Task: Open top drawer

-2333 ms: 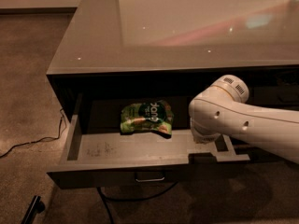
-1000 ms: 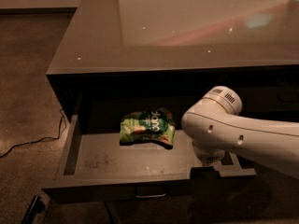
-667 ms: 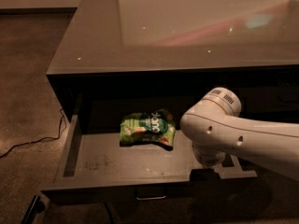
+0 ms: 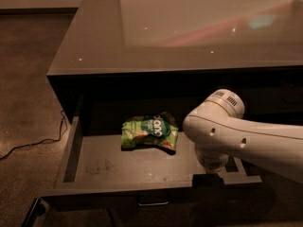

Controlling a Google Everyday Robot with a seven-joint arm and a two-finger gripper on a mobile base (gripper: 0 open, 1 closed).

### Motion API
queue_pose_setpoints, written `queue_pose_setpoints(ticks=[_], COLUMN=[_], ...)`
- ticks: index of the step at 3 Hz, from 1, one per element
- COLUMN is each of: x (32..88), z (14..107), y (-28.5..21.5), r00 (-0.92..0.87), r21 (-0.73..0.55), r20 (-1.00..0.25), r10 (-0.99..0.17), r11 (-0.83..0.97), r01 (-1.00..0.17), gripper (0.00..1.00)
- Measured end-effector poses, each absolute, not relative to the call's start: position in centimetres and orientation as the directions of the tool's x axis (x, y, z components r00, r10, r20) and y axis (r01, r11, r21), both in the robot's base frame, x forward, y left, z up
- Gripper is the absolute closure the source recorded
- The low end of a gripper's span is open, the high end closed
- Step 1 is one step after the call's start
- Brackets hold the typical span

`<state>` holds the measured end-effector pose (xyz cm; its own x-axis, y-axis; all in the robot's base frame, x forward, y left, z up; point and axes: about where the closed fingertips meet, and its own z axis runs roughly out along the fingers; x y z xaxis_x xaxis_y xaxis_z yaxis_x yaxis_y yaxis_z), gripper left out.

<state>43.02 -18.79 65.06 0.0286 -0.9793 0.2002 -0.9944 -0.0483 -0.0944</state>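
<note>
top drawer (image 4: 118, 167) stands well out, 6 o'clock | hand (image 4: 227, 174) at its front lip, 4 o'clock, grip cannot tell | step: pull looks nearly done | next: let go, back clear

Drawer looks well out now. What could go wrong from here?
The gripper sits low at the right end of the top drawer, hidden under the arm; a careless retreat could catch the front panel.
The green snack bag lies just left of the arm; a sideways swing could knock it.
</note>
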Motion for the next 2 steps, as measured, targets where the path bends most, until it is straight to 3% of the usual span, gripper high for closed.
queue_pose_setpoints(ticks=[2], x=[43.02], z=[65.06], y=[-18.79], r00=[0.029], r21=[-0.094], r20=[0.200], r10=[-0.979], r11=[-0.048], r01=[-0.994], gripper=[0.13])
